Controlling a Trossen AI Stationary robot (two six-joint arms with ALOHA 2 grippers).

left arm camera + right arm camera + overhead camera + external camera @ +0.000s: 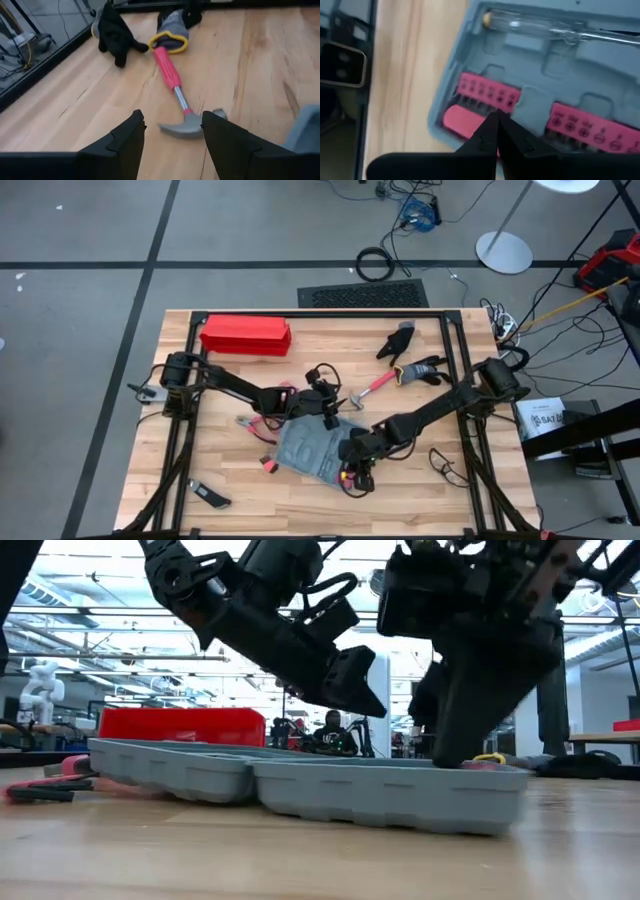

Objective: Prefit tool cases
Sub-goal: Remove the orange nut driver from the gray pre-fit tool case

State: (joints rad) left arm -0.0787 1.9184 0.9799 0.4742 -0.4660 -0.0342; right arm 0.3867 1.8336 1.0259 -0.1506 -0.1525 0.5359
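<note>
**Midway: open tool case, both grippers at its edges**

Tool case (310, 448) lying open and flat near table (450, 490) centre, red bit holders (487, 91) in its recesses. Left gripper (172, 137) half open and empty just above hammer (175, 92) head. Right gripper (496, 131) pinched closed, holding nothing, over the case's bit row.

Blue-grey tool case (312, 445) holds pink bit strips (487, 91); red box (245, 335) at eleven o'clock; pink-handled hammer (172, 82)
</note>
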